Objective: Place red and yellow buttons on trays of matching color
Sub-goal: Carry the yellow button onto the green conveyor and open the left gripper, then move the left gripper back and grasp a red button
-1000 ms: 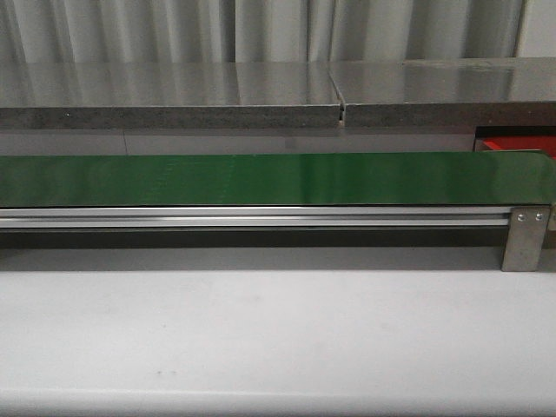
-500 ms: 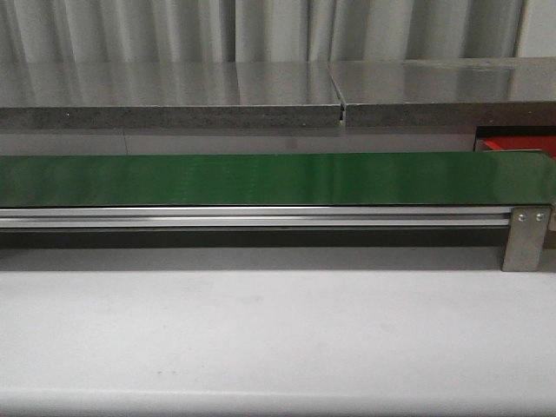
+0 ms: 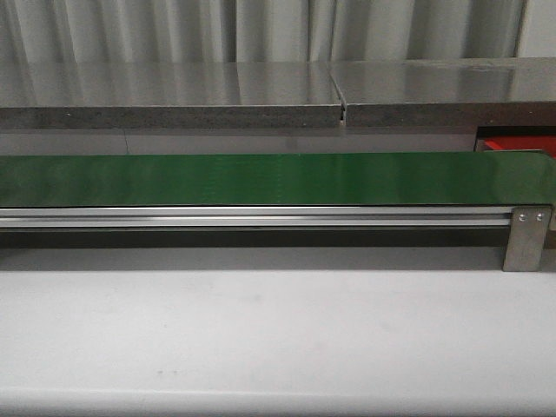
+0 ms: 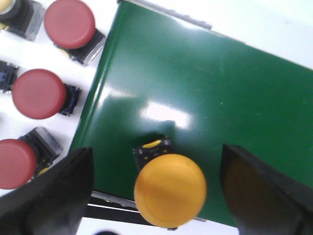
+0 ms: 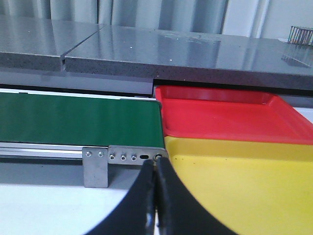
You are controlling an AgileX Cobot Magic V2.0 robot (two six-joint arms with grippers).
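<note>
In the left wrist view a yellow button (image 4: 170, 190) with a black base stands on the green belt (image 4: 205, 98) near its edge. My left gripper (image 4: 155, 164) is open around it, and neither wide-apart black finger touches it. Three red buttons (image 4: 70, 23) (image 4: 38, 93) (image 4: 14, 164) lie on the white surface beside the belt. The right wrist view shows my right gripper (image 5: 156, 164) shut and empty, low in front of the belt's end bracket. The red tray (image 5: 220, 117) and yellow tray (image 5: 244, 181) sit side by side past the belt's end.
The front view shows the long green conveyor belt (image 3: 278, 178) with its metal rail, the white table before it and a grey counter (image 3: 174, 91) behind. A sliver of the red tray (image 3: 517, 145) shows at the far right. Part of another yellow button (image 4: 6, 5) is by the red ones.
</note>
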